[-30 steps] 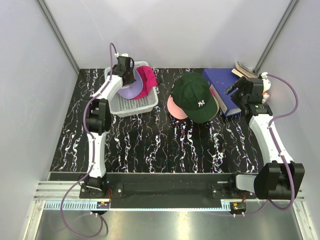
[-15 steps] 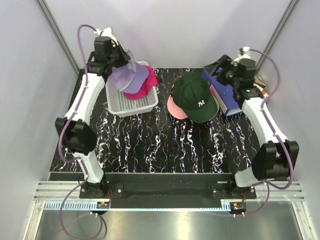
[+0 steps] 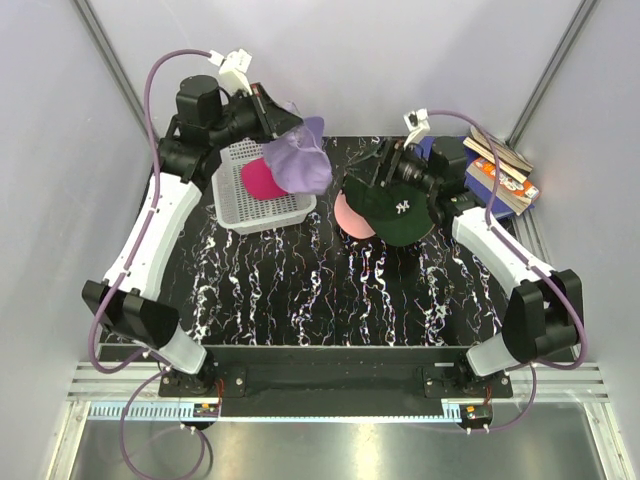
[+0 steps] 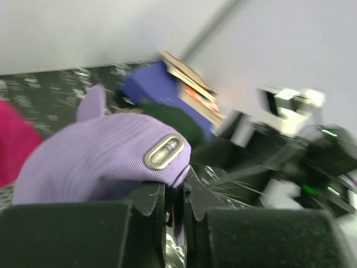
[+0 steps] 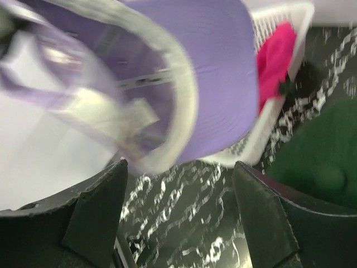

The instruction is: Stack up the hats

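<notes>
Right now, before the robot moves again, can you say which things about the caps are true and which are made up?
1. The left hand pinches the soft lavender fabric cap in the air. True.
2. The dark green fabric cap with the white logo lies on the light pink fabric cap. True.
3. The magenta fabric cap is on that stack too. False: it lies in the grey plastic mesh basket.
4. The right hand is shut on the green cap. False: its fingers stand open and hold nothing.
</notes>
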Motion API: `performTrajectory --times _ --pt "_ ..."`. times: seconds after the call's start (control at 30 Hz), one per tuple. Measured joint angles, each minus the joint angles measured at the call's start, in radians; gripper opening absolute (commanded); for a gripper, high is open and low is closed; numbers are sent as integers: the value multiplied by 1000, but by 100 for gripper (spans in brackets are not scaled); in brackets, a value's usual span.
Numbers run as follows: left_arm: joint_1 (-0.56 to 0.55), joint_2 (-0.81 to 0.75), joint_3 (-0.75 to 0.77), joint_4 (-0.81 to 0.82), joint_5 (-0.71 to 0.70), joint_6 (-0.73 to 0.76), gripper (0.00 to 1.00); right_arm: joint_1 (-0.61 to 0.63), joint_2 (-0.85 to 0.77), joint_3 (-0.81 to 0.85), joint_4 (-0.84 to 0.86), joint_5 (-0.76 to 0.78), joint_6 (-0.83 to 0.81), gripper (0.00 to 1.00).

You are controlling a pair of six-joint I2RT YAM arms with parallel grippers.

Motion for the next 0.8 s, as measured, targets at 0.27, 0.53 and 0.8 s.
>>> performTrajectory --times 0.27,0.53,0.8 --pt "-54 -78 -32 107 214 -30 0 -2 -23 -182 86 -61 2 88" --pt "-79 -108 -28 271 400 -100 0 -3 -19 -251 385 -176 191 89" --pt "-126 -108 0 319 480 -137 0 -3 67 -253 755 -234 473 85"
